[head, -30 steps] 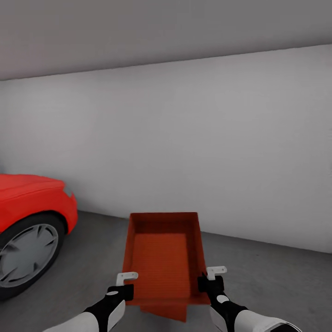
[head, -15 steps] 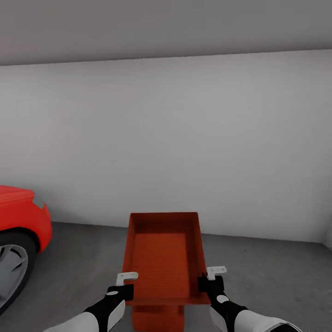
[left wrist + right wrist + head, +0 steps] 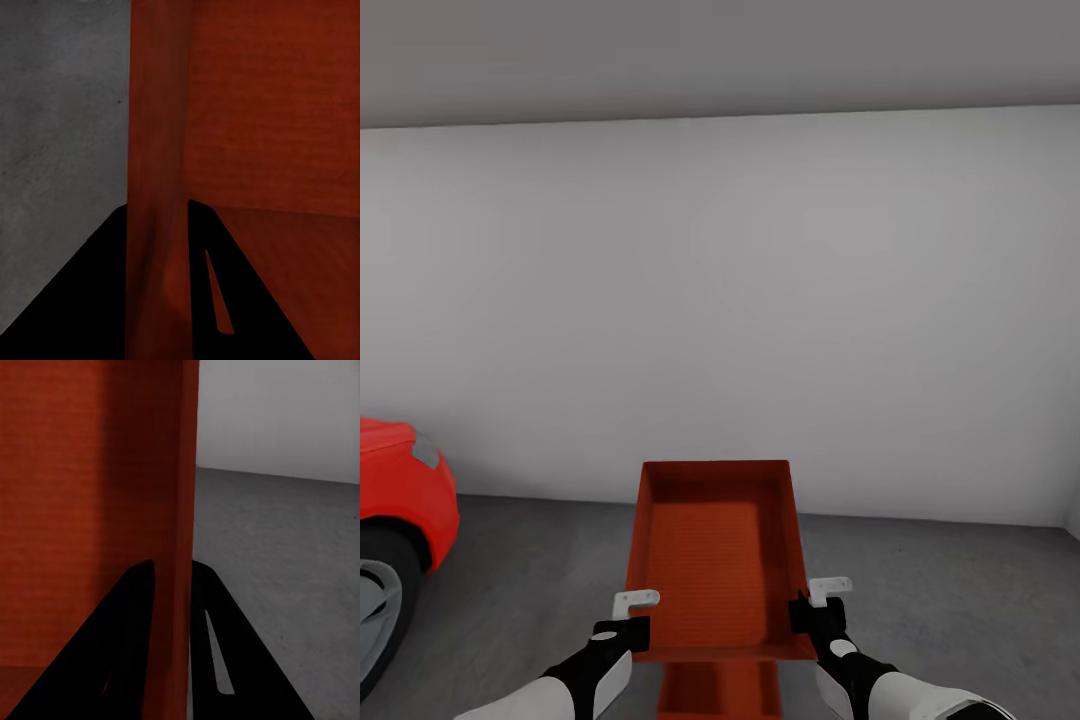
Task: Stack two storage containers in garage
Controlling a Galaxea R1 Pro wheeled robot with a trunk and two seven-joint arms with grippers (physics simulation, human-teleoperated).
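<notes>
Both grippers hold one orange-red storage container [image 3: 715, 545] level in front of me, above the garage floor [image 3: 950, 600]. My left gripper [image 3: 632, 628] is shut on its left wall near the near corner, and my right gripper [image 3: 807, 612] is shut on its right wall. In the left wrist view the container wall [image 3: 157, 150] runs between the black fingers [image 3: 82, 307] of the left gripper [image 3: 157, 208]. The right wrist view shows the wall [image 3: 174, 472] pinched the same way by the right gripper [image 3: 172, 564]. The second storage container [image 3: 720, 690] sits on the floor directly under the held one, mostly hidden.
The red car [image 3: 395, 490] with its front wheel stands at the left edge. A plain white wall [image 3: 760, 300] closes the garage just beyond the containers. Bare grey concrete stretches to the right.
The view has swung right, so the car has slid toward the left edge. The lower container now lines up squarely under the held one. Both grips are unchanged.
</notes>
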